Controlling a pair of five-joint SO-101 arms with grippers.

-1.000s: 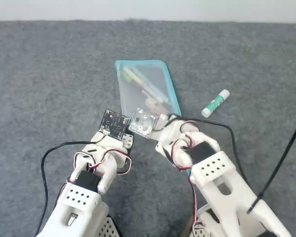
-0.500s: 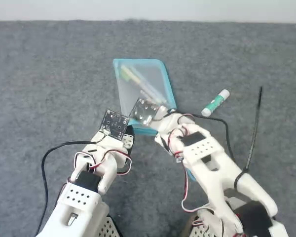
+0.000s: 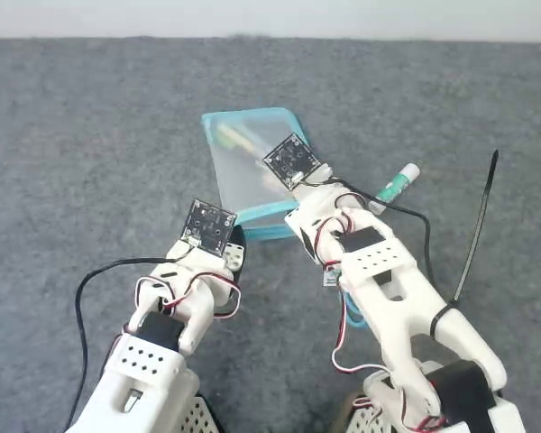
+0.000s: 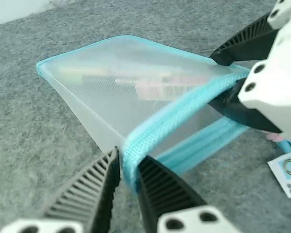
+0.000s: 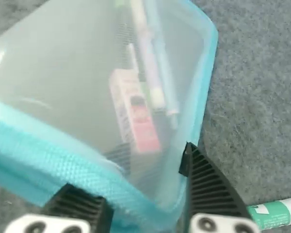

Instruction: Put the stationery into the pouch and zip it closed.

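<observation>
The translucent pouch [image 3: 249, 171] with a teal zip edge lies on the grey carpet, with pens [image 5: 150, 68] and a pink eraser [image 5: 136, 116] inside. My left gripper [image 4: 128, 162] is shut on the near end of the teal zip edge [image 4: 184, 109], which is raised so the mouth gapes. My right gripper [image 5: 131, 170] is open at the other end of the mouth. One finger [image 4: 242, 43] is over the pouch's top and the other [image 4: 242, 114] reaches into the opening. A green and white glue stick [image 3: 395, 185] lies on the carpet to the right of the pouch.
A small white tag with a gold ring [image 4: 288, 170] lies by the pouch's mouth. A black cable tie [image 3: 476, 230] sticks up beside the right arm. Bare carpet [image 3: 90, 135] spreads to the left and behind the pouch.
My right arm has swung forward along the pouch's right side. The pouch has shifted slightly left and away. The left arm has stayed put.
</observation>
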